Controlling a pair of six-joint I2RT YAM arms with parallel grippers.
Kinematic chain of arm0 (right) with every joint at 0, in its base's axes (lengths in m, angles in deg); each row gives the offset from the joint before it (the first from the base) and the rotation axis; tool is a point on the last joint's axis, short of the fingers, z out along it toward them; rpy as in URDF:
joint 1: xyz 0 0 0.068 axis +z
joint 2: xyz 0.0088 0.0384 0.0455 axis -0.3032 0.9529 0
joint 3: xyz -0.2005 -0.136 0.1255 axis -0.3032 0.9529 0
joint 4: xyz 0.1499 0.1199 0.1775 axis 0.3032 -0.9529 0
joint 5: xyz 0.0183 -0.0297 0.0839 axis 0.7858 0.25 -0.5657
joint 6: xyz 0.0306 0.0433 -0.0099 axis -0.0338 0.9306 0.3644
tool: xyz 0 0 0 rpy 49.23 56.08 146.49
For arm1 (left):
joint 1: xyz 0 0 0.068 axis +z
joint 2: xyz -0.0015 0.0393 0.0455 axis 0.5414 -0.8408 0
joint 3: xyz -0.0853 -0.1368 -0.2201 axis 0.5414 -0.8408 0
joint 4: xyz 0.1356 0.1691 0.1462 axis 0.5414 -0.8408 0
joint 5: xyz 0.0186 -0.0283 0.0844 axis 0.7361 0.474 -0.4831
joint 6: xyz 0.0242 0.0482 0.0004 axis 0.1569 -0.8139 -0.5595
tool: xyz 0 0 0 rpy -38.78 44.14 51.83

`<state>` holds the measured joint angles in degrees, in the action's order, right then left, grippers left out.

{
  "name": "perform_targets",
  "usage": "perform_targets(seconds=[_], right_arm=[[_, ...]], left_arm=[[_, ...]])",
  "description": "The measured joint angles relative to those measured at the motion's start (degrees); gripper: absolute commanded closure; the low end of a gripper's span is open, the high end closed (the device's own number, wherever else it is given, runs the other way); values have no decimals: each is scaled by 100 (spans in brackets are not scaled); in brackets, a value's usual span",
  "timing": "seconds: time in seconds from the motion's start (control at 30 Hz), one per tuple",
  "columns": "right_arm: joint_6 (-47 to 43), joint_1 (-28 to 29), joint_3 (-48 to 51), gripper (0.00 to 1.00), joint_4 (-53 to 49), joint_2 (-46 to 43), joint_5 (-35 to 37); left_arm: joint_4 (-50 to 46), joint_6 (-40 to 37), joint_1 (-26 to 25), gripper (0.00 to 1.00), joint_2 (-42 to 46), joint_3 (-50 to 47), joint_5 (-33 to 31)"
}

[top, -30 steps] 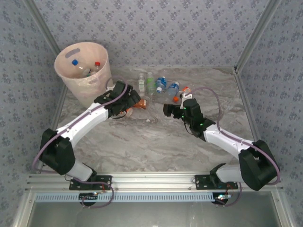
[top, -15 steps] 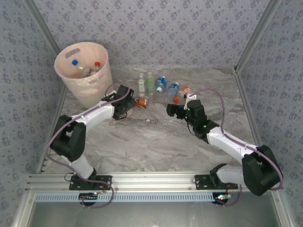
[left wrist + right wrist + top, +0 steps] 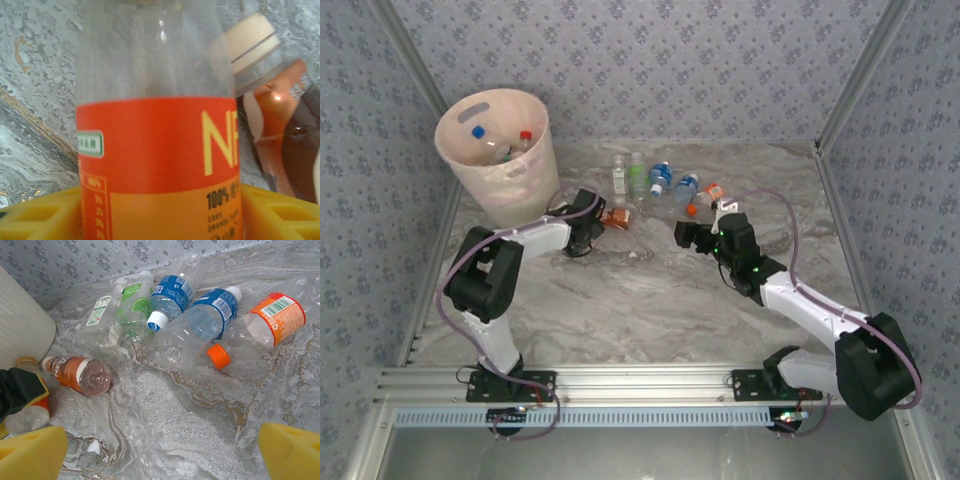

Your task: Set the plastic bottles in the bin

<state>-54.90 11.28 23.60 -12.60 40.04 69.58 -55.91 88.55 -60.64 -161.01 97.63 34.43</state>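
A clear bottle with an orange label [image 3: 155, 145] lies between the yellow fingers of my left gripper [image 3: 160, 212], which press on both its sides. From above, my left gripper [image 3: 592, 222] is right of the pale pink bin [image 3: 510, 185], which holds two bottles. A reddish-brown bottle [image 3: 280, 125] with a cream cap lies just beyond it. My right gripper [image 3: 160, 455] is open over bare marble. Ahead of it lie several bottles: a green-labelled one [image 3: 132, 307], two blue-labelled ones [image 3: 205, 320] and an orange-labelled one [image 3: 272, 320]. From above, my right gripper [image 3: 686, 236] is short of that row [image 3: 660, 180].
Patterned walls close off the back and both sides. The bin [image 3: 20, 325] stands in the far left corner. The marble tabletop [image 3: 650, 300] stretches between the arms and the near rail.
My left gripper has reached down to the orange-labelled bottle and narrowed its jaws around it. My right gripper has edged slightly to the right, still open.
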Motion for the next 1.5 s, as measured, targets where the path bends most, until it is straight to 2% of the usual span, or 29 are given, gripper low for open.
perform_targets(seconds=[0.17,0.37,0.57,0.73,1.1,1.5], right_arm=[[22,-7,11,0,-7,-9,0],[98,-9,31,0,-4,-7,-2],[173,-9,31,0,37,4,-7],[195,-9,28,0,118,57,-24],[197,-9,28,0,153,118,-46],[214,-9,4,0,157,251,-68]], left_arm=[[146,-72,-31,44,0,-90,-4],[118,-518,-315,50,181,-92,-59],[-24,-1443,-881,49,1073,0,-376],[-9,-2498,-1154,49,1676,474,-323],[-448,-4210,-1001,48,1956,1696,131],[-682,-5010,-83,48,2173,2758,474]])
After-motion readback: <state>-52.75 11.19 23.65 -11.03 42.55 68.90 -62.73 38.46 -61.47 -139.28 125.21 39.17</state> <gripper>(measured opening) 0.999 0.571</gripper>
